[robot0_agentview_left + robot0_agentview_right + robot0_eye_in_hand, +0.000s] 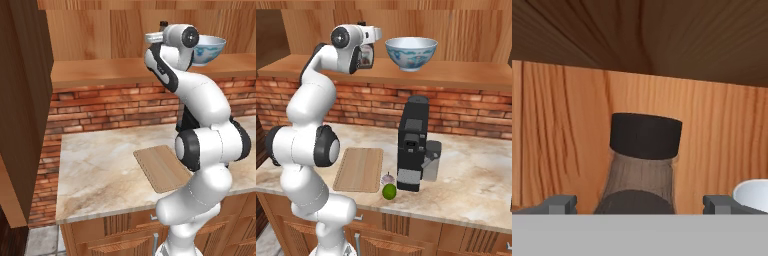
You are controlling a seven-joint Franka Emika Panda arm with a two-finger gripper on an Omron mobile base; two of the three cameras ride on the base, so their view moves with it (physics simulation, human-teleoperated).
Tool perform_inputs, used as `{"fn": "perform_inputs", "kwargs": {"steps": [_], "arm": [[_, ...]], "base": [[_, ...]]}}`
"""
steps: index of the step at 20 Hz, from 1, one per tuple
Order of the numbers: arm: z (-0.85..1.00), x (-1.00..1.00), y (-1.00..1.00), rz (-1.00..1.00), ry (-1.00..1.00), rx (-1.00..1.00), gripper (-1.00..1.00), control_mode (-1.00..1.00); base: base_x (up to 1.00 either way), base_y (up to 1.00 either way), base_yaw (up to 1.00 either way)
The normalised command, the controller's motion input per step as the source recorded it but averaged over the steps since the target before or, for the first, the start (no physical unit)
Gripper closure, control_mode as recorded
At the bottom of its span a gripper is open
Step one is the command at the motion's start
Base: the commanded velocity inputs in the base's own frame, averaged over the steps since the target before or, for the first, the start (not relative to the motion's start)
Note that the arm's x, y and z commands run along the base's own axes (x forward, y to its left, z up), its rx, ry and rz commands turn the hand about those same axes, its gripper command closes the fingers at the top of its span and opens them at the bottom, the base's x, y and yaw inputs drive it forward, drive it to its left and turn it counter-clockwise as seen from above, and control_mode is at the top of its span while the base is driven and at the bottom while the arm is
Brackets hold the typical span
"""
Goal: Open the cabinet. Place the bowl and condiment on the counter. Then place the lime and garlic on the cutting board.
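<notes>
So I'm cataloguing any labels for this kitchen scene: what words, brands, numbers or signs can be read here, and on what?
No readable text anywhere.
Condiment: black cap and dark neck face the hand view; no lettering legible.
Bowl: blue pattern only, no words.
Coffee machine: plain black, no brand or numbers readable.
Cutting board and cabinet: bare wood.

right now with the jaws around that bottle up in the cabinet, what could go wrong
The open gripper straddles the condiment high on its body, so closing off-centre might tip it. The bowl stands close beside it on the shelf; a sideways swing could knock it off toward the coffee machine on the counter.
</notes>
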Motion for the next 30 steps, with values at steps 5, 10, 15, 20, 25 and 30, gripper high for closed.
{"fn": "perform_inputs", "kwargs": {"steps": [5,10,15,20,25,30], "arm": [[-0.06,0.04,0.00,0.00,0.25,0.00,-1.00,-1.00],[0.00,0.13,0.00,0.00,0.22,0.00,-1.00,-1.00],[0.00,0.19,0.00,0.00,0.14,0.00,-1.00,-1.00],[0.00,0.06,0.00,0.00,0.04,0.00,-1.00,-1.00],[0.00,0.00,0.00,0.00,0.00,0.00,-1.00,-1.00],[-0.01,0.00,0.00,0.00,0.00,0.00,1.00,-1.00]], "base": [[0.00,0.00,0.00],[0.00,0.00,0.00],[0.00,0.00,0.00],[0.00,0.00,0.00],[0.00,0.00,0.00],[0.00,0.00,0.00]]}}
